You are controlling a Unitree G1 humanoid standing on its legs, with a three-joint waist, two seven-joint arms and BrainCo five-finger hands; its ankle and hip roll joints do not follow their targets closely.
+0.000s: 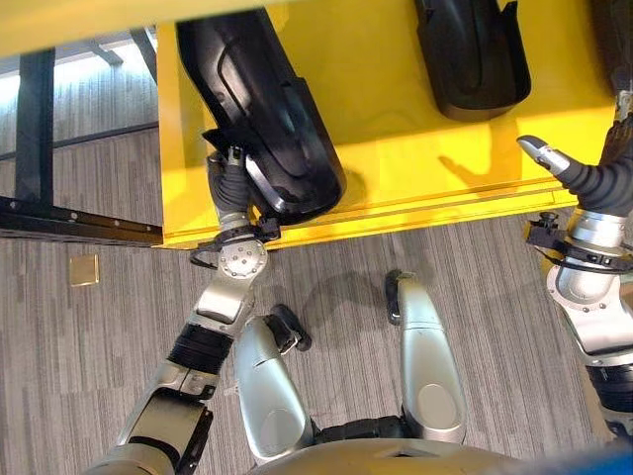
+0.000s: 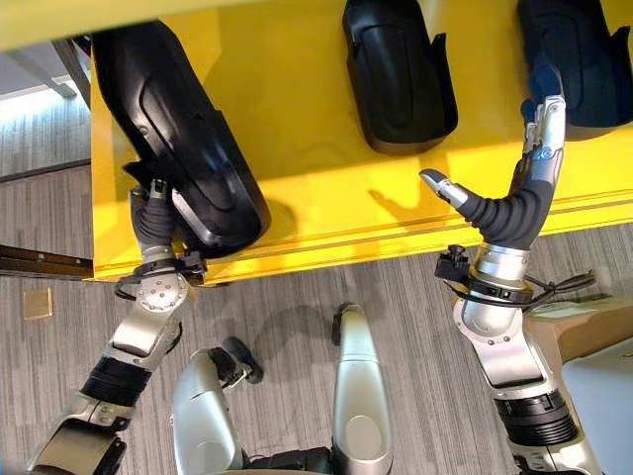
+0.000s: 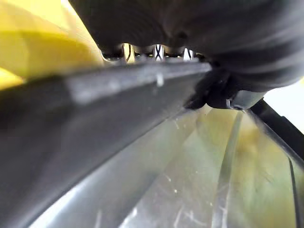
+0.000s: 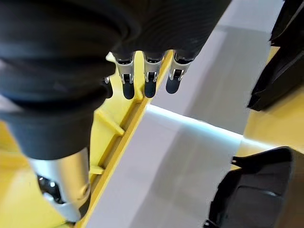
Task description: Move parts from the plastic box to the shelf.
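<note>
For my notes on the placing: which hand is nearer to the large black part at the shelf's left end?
Left. The left hand is against the black part's near end; the right hand is far along the yellow shelf.

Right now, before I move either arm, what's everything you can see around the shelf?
Shelf: one, yellow, across the top of the head views.
Parts: three, black moulded plastic, on the shelf; the left part overhangs the front edge, the middle part and the right part lie further back.
Floor plate: one, brass-coloured, in the grey floor on the left.
Cardboard box: one, brown, on the floor at the right.
Left hand: at the left part's near end, fingers hidden.
Right hand: open, fingers straight, over the shelf's front.
</note>
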